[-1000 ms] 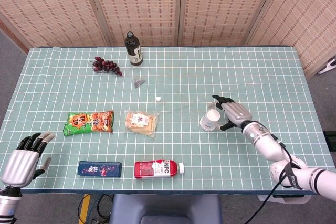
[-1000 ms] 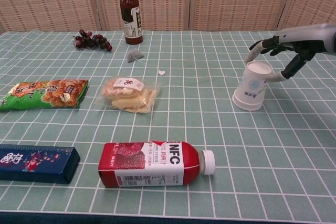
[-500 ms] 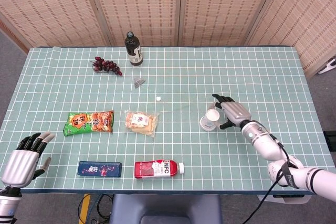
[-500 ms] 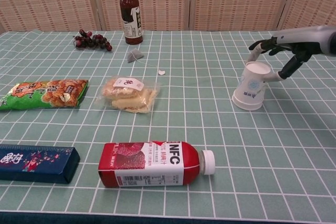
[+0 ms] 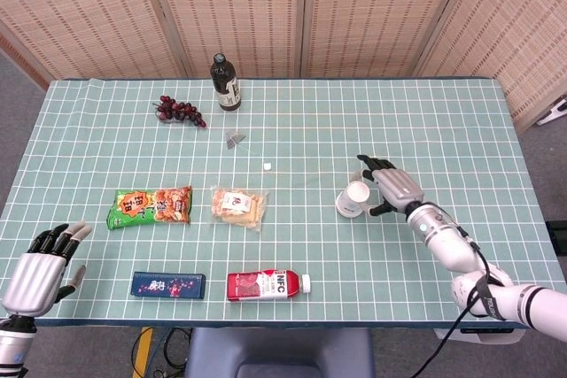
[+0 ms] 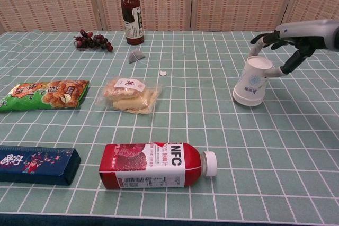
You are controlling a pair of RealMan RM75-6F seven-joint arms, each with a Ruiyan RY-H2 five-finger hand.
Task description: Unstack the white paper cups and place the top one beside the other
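Right hand (image 6: 288,43) pinches the stacked, upside-down white paper cups (image 6: 252,81), tilting them off the green gridded table (image 6: 212,141), presumably to separate the top one.

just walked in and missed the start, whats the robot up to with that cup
The right hand is gripping the white paper cups near the right side of the table. The cups sit upside down and are tipped over to one side, rim partly off the surface. They still look nested, so the top one has not come off yet. The left hand waits at the near left table edge, holding nothing, fingers apart. A juice bottle, snack bags and grapes lie untouched.
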